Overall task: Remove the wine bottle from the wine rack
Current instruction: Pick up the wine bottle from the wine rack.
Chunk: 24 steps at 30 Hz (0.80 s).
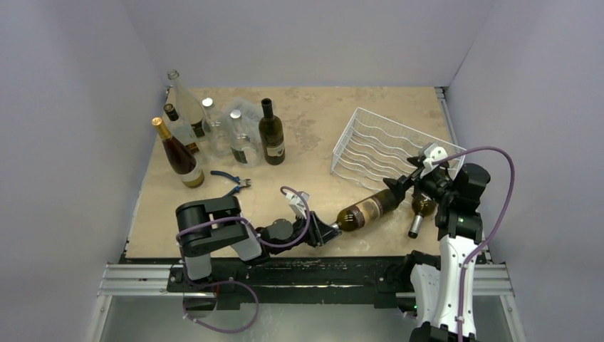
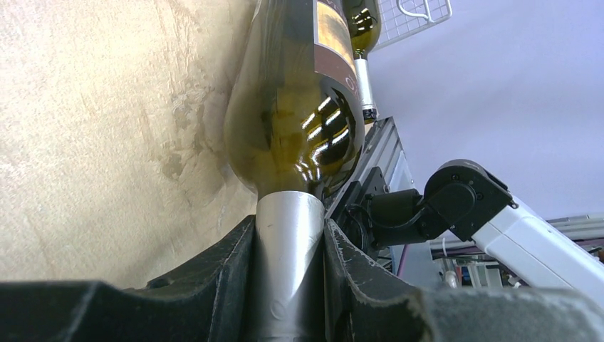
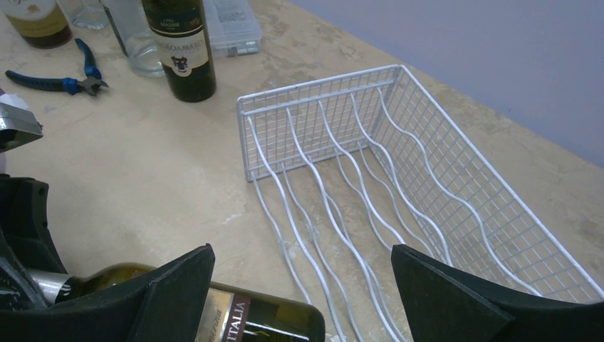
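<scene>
A dark green wine bottle [image 1: 367,209] with a brown label lies on its side on the table, its base at the near edge of the white wire wine rack [image 1: 388,146]. My left gripper [image 1: 329,226] is shut on its silver foil neck [image 2: 288,242], a finger pressed against each side. The bottle's body [image 2: 292,100] rises ahead of the left wrist camera. My right gripper [image 3: 303,281] hangs open over the bottle's base [image 3: 249,320] and the rack's wavy wires [image 3: 370,164], holding nothing. A second dark bottle [image 1: 420,208] lies beside the right arm.
Several upright bottles [image 1: 271,132] stand at the back left, with a clear plastic box [image 1: 246,110] among them. Blue-handled pliers [image 1: 231,179] lie on the table in front of those bottles. Walls close in on the left, right and far sides.
</scene>
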Motion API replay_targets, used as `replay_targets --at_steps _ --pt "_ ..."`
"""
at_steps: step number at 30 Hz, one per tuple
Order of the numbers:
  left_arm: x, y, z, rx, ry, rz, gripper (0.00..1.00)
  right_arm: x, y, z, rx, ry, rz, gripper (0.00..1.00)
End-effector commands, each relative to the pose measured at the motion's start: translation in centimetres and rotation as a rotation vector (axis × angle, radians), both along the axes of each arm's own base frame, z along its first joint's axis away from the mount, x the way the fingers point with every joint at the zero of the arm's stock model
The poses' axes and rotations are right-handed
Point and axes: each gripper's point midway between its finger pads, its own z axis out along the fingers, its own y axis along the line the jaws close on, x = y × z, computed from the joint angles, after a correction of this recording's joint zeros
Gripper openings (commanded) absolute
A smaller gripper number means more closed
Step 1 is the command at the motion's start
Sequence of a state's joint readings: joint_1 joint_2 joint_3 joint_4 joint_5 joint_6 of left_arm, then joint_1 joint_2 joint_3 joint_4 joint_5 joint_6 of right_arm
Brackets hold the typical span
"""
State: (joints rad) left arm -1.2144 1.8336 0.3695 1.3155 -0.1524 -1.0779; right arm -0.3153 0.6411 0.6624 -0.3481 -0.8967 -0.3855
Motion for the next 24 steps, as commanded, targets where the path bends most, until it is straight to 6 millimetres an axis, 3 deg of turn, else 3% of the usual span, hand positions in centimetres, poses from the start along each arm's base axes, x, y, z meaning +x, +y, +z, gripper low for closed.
replay_targets --at_steps 1,24 --pt "0.8 0.5 4.1 -0.129 -0.050 0.052 0.00 -0.7 0.9 -0.4 -0.009 0.023 0.086 0.99" --pt "-0.8 0.8 3.8 -0.058 0.037 -0.011 0.00 -4.2 7.2 -4.4 -0.186 0.035 0.534 0.99"
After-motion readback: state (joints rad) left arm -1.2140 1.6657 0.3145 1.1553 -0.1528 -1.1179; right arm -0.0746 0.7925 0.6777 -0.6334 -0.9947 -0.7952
